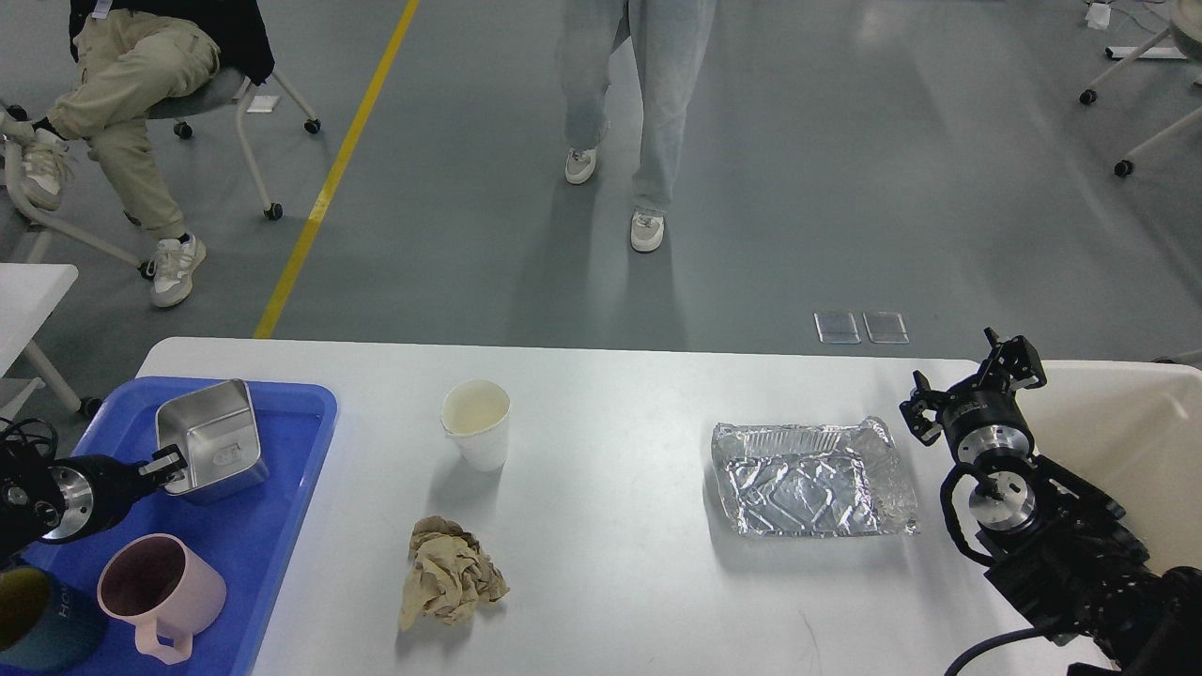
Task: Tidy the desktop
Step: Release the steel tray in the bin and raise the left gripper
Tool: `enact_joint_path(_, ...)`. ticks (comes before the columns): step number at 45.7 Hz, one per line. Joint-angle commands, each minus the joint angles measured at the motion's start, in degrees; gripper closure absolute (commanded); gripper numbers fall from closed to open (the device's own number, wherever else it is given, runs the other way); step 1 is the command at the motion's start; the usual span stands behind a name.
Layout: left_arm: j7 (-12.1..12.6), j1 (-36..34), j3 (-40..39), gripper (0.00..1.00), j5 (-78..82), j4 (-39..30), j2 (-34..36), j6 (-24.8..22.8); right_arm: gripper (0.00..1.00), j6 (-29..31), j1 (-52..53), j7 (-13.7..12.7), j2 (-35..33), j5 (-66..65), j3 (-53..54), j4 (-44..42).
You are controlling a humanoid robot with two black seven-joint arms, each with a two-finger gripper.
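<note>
Across the whole near half of the view lies the desktop (601, 422), wide, white and smooth, with rounded far corners and grey floor beyond it. At its left end sits a blue tray (296, 451), hanging partly past the table's edge; off the right end stands a cream-white bin (1127, 441), its rim just beside the tabletop. On the right part of the table rests a crumpled foil tray (812, 479), open side up. In the blue tray stands a square steel container (211, 441), tilted, and nearer me a pink mug (160, 587) and a dark teal cup (38, 624) at the frame's corner. Mid-table, a ball of crumpled brown paper (449, 573) lies well apart from the foil tray, with a white paper cup (477, 422) upright behind it. The left gripper (167, 467) has its fingers closed on the near rim of the steel container. The right gripper (972, 390) hovers between the foil tray and the bin, fingers spread apart, holding nothing.
</note>
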Motion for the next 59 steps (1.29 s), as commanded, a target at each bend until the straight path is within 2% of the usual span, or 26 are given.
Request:
enact_joint_path(1,0.00,0.00,-0.02,0.92,0.00,0.07,0.00,0.08,0.00,0.00,0.07,0.00,-0.07,0.00,0.00,0.00)
enact_joint_path(15,0.09,0.00,0.07,0.91,0.09,0.16,-1.06,1.14,0.00,0.00,0.07,0.00,-0.07,0.00,0.00,0.00)
enact_joint_path(17,0.00,0.00,0.07,0.89,0.09,0.16,-0.97,1.14,0.00,0.00,0.07,0.00,-0.07,0.00,0.00,0.00)
enact_joint_path(22,-0.44,-0.09,-0.11,0.78,0.09,0.07,-0.53,1.14,0.00,0.00,0.07,0.00,-0.07,0.00,0.00,0.08)
enact_joint_path(33,-8.17,-0.35,-0.02,0.62,0.09,-0.28,0.79,0.79,0.00,0.00,0.07,0.00,0.02,0.00,0.00,0.08)
enact_joint_path(43,-12.74,-1.32,-1.25,0.51,0.09,-1.07,5.01,0.35,0.00,0.00,0.15,0.00,0.02,0.00,0.00,0.08)
enact_joint_path(51,-16.96,-2.55,-6.96,0.33,0.18,-1.77,6.94,0.26,0.00,-0.18,0.33,0.00,0.11,0.00,0.00,0.08)
enact_joint_path(59,-21.09,-3.25,-17.23,0.21,0.09,-6.86,9.93,0.26,0.00,-0.27,0.59,0.00,0.11,0.00,-0.09,0.08)
